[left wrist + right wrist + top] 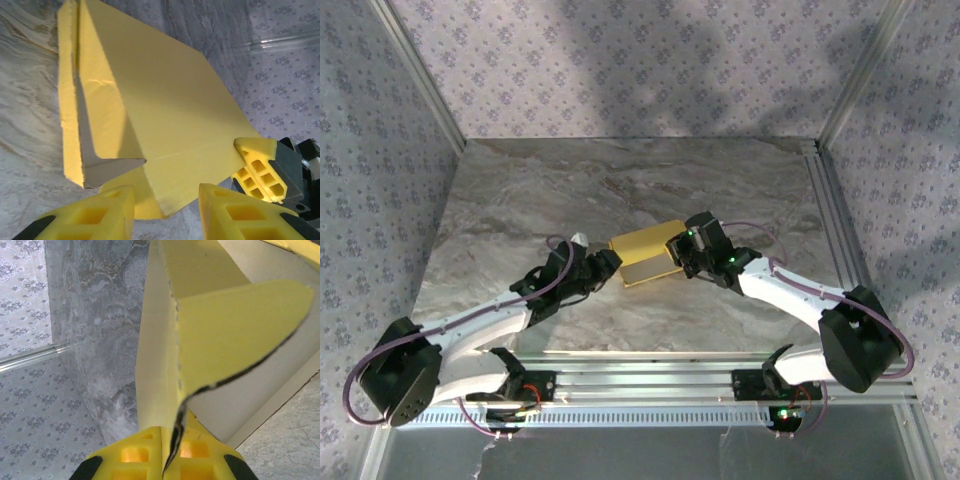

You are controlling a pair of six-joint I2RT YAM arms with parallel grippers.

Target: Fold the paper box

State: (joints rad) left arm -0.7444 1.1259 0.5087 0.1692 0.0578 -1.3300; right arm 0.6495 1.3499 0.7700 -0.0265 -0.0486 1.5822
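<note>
The paper box [645,258] lies mid-frame on the surface [620,180], partly folded. The right hand [172,452] pinches a curling flap [235,335]; the left hand [165,200] is spread around a corner. It looks light, thin and easily creased, and is best gripped at flap edges.
</note>
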